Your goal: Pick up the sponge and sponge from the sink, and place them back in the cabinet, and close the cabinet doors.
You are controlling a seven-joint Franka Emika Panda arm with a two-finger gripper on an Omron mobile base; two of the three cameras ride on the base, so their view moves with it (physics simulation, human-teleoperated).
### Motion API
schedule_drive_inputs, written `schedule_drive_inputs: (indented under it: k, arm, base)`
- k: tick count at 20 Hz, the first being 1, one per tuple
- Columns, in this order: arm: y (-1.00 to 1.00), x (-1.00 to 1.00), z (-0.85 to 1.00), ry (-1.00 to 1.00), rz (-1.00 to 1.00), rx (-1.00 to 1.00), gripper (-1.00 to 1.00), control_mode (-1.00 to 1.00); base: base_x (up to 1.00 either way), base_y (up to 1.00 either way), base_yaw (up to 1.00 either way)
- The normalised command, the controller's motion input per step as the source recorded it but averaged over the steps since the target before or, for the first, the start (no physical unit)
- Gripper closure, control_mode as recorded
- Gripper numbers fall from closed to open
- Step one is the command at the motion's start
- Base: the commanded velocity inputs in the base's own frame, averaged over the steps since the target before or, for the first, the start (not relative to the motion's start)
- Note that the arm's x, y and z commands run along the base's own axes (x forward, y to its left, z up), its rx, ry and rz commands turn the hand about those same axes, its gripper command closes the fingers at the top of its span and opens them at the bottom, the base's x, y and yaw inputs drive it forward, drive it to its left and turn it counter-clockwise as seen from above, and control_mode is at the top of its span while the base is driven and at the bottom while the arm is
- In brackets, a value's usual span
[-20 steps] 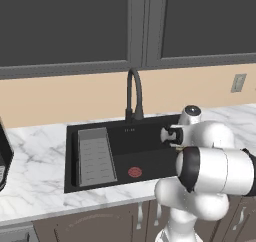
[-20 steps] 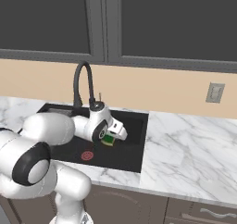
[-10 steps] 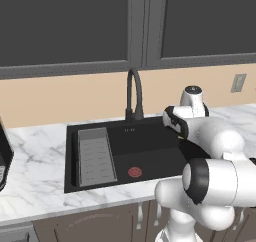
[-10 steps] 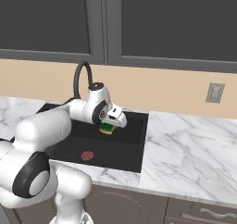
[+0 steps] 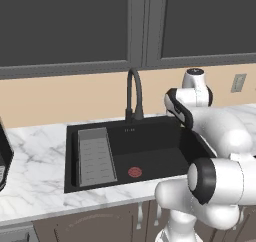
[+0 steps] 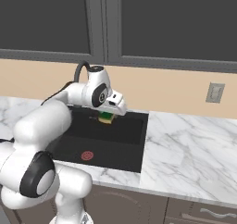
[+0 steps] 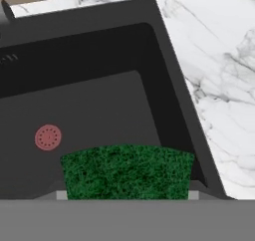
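I am holding my pincer [image 6: 108, 115] above the back right part of the sink [image 6: 134, 146], and its two fingers are pressing on a sponge [image 6: 106, 118] from either side, so the jaws are standing only as far apart as the block between them is wide. In the right base view the sponge is showing as a small green-over-yellow block tucked under the white hand, hanging clear of the black basin floor and touching nothing but my fingers. In the hand view the sponge [image 7: 127, 172] is spreading its rough dark green face across the lower middle, with the black sink [image 7: 164, 100] wall slanting away behind it and the white marble counter [image 7: 214, 75] lying beyond the rim on the right. The round red drain disc [image 7: 48, 137] is sitting flat on the basin floor, well apart from the sponge, up and to the left of it in that view. From the left base view my arm is bending over the right end of the sink [image 5: 70, 161]; the grey ribbed tray [image 5: 95, 156] is lying along the left side of the basin, the red drain disc [image 5: 135, 172] is resting near the front middle, and the black arched faucet [image 5: 134, 98] is rising from the back rim. Dark glass-fronted wall cupboards [image 6: 171, 24] are hanging above the beige wall, and a wall socket [image 6: 214, 93] is sitting on that wall to the right, above the counter [image 6: 194, 149].
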Motion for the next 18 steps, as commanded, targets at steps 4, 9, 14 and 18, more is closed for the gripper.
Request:
schedule_drive_inputs:
  k: [4, 9, 14, 18]
  arm:
    - [0.02, -0.27, 0.22, 0.0, 0.03, 0.0, 1.0, -1.0]
    - [0.13, -0.26, 0.24, 0.0, 0.02, 0.0, 1.0, -1.0]
    - [0.16, -0.37, 0.14, 0.0, 0.03, 0.0, 1.0, -1.0]
    - [0.22, -0.34, 0.15, 0.0, 0.03, 0.0, 1.0, -1.0]
  base:
    - [0.0, 0.0, 0.0]
    - [0.0, 0.0, 0.0]
    - [0.0, 0.0, 0.0]
    - [0.0, 0.0, 0.0]
